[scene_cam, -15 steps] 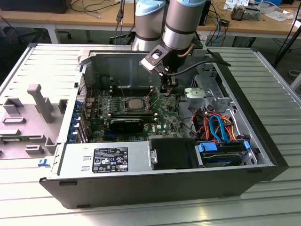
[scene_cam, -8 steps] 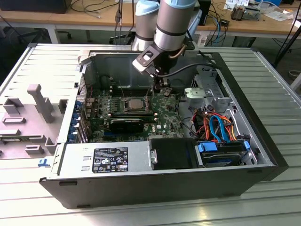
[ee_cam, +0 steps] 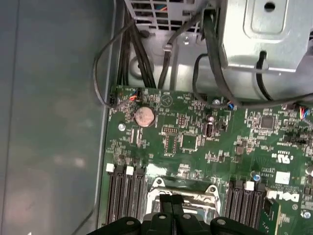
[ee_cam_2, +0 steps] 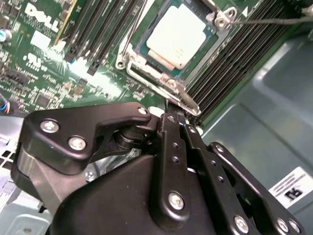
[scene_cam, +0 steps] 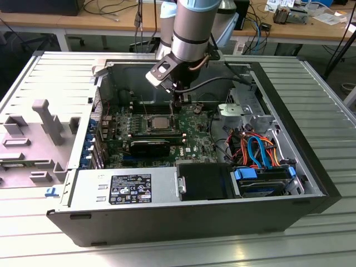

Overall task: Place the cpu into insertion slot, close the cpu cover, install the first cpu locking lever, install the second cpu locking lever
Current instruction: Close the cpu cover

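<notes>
Pale silver cpu (ee_cam_2: 177, 35) (square, socketed).

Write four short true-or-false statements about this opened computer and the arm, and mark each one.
1. The cpu sits in the insertion slot. True.
2. The gripper hangs over the blue drive bay. False: it is low over the green board, at the slot's edge.
3. The gripper's fingers are spread wide apart. False: they are pressed together.
4. A round coin battery sits on the green board. True.
</notes>
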`<state>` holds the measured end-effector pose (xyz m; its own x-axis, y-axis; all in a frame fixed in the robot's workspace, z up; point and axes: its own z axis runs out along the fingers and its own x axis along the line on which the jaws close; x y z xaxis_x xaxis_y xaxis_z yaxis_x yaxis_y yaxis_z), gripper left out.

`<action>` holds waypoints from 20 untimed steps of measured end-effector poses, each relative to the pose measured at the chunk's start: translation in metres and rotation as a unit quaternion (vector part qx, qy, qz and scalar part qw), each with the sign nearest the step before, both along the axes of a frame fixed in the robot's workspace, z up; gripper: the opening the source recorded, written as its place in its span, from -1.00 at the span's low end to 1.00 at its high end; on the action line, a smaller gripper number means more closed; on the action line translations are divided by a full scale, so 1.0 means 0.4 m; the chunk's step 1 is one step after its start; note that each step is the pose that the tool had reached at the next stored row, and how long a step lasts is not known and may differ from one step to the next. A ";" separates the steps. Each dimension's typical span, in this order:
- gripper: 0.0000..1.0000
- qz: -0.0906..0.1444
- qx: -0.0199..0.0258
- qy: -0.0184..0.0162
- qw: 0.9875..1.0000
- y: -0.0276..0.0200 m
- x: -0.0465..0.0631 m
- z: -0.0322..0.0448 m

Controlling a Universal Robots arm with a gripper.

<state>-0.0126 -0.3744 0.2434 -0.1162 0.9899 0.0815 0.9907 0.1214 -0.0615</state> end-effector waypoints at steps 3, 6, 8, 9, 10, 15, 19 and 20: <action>-0.79 0.000 0.000 0.000 1.000 0.000 -0.014 -0.008; -0.79 0.000 0.000 0.000 1.000 0.000 -0.058 -0.028; -0.79 0.000 -0.001 0.000 1.000 -0.003 -0.118 -0.068; -0.79 0.000 -0.001 0.000 1.000 -0.007 -0.122 -0.071; -0.79 0.000 -0.001 0.000 1.000 -0.010 -0.124 -0.072; -0.79 0.000 -0.001 0.000 1.000 -0.018 -0.132 -0.078; -0.79 0.000 -0.001 0.000 1.000 -0.018 -0.119 -0.078; -0.79 0.000 -0.001 0.000 1.000 -0.018 -0.117 -0.077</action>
<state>-0.0594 -0.3815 0.2125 -0.1162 0.9901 0.0789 0.9907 0.1212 -0.0619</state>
